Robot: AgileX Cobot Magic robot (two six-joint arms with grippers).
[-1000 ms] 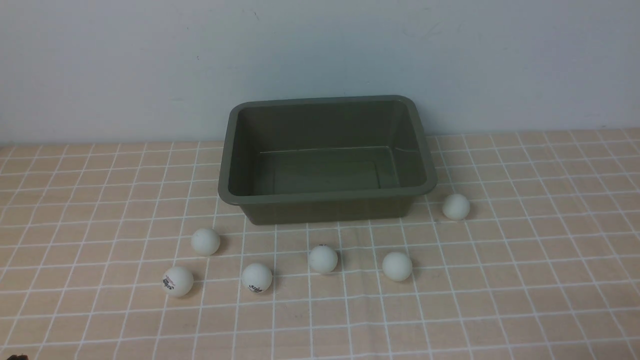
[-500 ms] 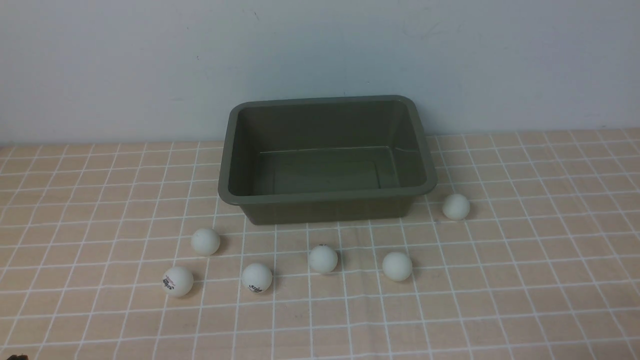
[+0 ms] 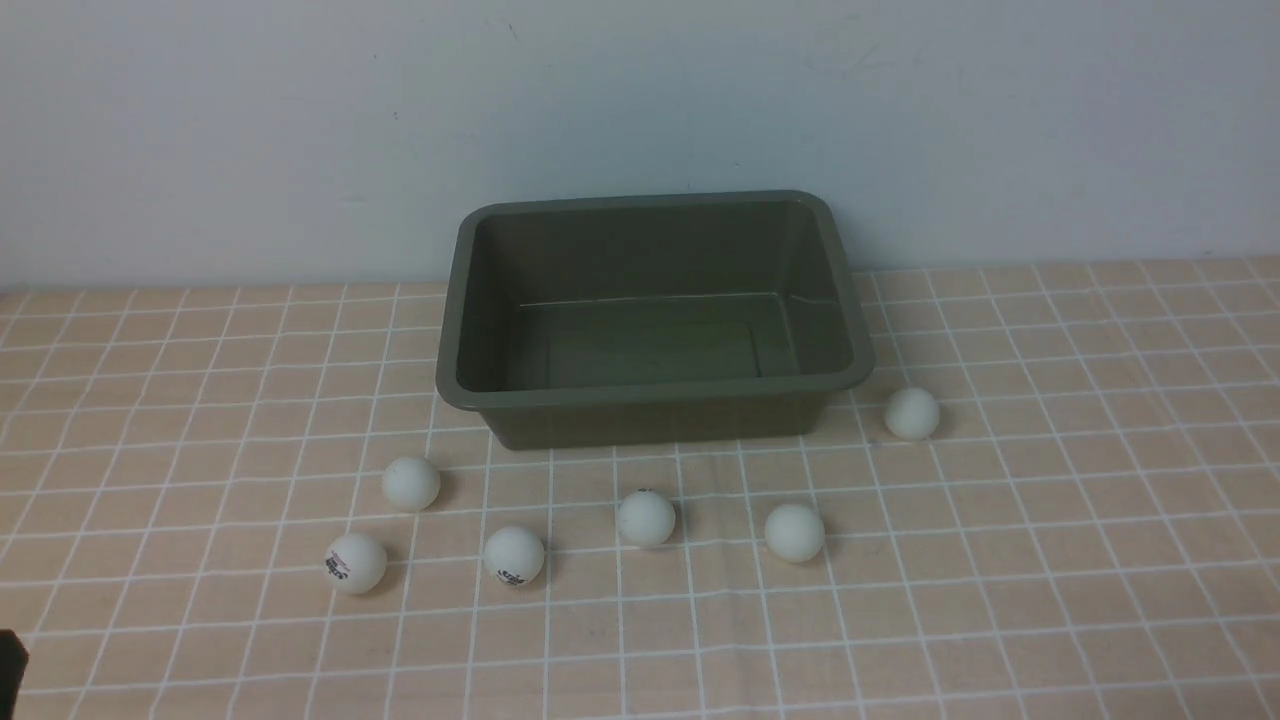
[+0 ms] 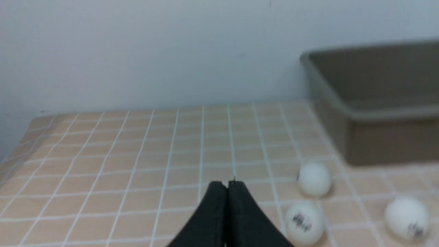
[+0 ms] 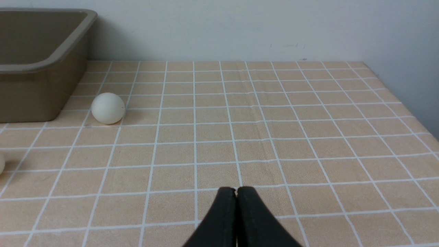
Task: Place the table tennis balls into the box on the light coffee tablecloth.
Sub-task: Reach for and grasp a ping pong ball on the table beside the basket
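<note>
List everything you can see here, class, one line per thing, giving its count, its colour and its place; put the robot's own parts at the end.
box: one, dark olive green, at the back of the cloth, near the wall
balls: six, white, some with dark print, on the cloth; five in front of the box, one off its right side
tablecloth: one, light beige with white grid lines, under the box and balls
wall: one, pale blue-grey, behind the cloth
left pincer: one, black, shut, above the cloth
right pincer: one, black, shut, above the cloth
</note>
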